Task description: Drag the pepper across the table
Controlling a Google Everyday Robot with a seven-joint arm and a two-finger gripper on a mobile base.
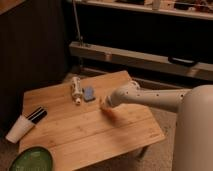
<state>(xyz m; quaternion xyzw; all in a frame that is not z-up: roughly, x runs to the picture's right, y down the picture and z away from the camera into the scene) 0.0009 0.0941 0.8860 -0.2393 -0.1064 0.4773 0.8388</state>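
Bamboo-plank table lies under pepper in the pincer.

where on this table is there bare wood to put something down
The broad middle and front of the table is bare, bordered by the white cup on the left, the green bowl in front and the gripper with the pepper to the right. It is crowded at the back, where the whitish bottle and blue block lie side by side.

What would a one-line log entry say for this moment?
gripper: low over table, mid-right | pepper: at gripper tip | blue block: just left, apart | phase: lowering
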